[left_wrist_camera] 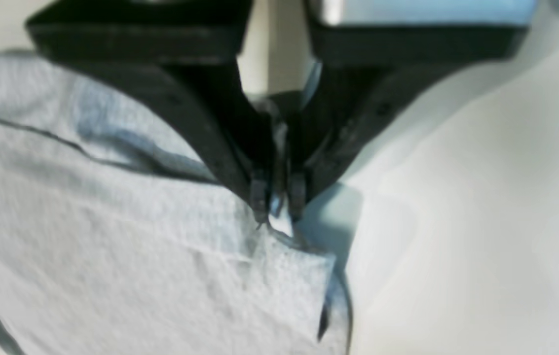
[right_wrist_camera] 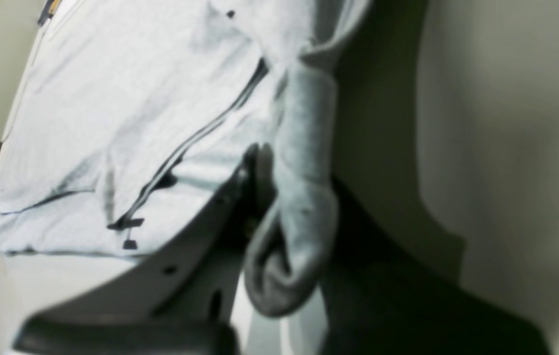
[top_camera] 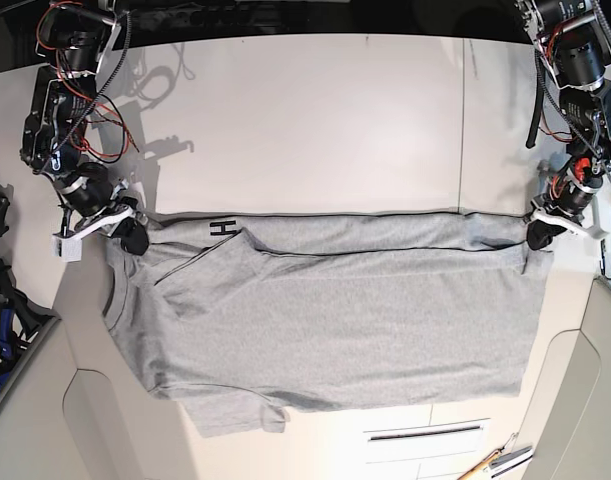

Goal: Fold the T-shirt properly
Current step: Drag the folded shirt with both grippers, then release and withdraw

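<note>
Two grippers pinch the T-shirt (top_camera: 335,320) at opposite ends of its folded far edge. Seen from the base view, the grey shirt lies spread across the white table (top_camera: 315,120), collar toward the right gripper (top_camera: 133,232) and hem toward the left gripper (top_camera: 541,232), with a narrow strip along the far edge turned over onto the shirt. On that strip, near the right gripper, a bit of black lettering (top_camera: 221,229) shows; neither wrist view gives it as clearly.

The left wrist view shows what the base view cannot: the left gripper (left_wrist_camera: 278,204) has its black jaws drawn nearly together, with a thin corner of the shirt's fabric (left_wrist_camera: 161,256) nipped between the tips, and bare table (left_wrist_camera: 481,222) beside the shirt's edge.

The right wrist view is blurred, yet it shows the right gripper (right_wrist_camera: 284,197) closed on a thick rolled band of the shirt (right_wrist_camera: 111,123), seemingly the collar or sleeve edge, though which I cannot tell. That bunch hangs past the jaws.

Only the base view shows a sleeve sticking out past the shirt's near edge, and tools (top_camera: 495,462) on the table beyond the shirt's near hem corner.
</note>
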You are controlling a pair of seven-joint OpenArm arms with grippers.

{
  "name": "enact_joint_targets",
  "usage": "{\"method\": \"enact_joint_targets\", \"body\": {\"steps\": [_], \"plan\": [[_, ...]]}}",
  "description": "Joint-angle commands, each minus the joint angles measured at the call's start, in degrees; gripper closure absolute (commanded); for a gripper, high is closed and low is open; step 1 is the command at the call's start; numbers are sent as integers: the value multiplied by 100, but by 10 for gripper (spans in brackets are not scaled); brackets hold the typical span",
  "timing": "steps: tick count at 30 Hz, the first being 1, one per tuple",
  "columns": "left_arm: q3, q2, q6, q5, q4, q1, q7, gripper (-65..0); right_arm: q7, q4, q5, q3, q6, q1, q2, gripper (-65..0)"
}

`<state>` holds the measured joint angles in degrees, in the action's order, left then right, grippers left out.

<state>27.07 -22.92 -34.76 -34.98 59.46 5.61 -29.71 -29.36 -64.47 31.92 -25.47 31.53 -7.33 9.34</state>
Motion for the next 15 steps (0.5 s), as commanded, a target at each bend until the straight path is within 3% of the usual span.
{"method": "enact_joint_targets", "body": {"steps": [1,8,12,15], "plan": [[15,-160,-44,-70,48,90,9,0,-9,-76,114,-24,144,-107,46,0],[17,-452,-87,-302,444,31,-476,0,-765,-581,289,-350,149,-11,52,0],[17,-586,-240,-551,916,-354,-678,0,-1121,-1137,833,-472,166,396,129,0],[17,-634,-238,-553,1340,-767,-675,0,-1300,-1587,898,-474,175,754,129,0]]}}
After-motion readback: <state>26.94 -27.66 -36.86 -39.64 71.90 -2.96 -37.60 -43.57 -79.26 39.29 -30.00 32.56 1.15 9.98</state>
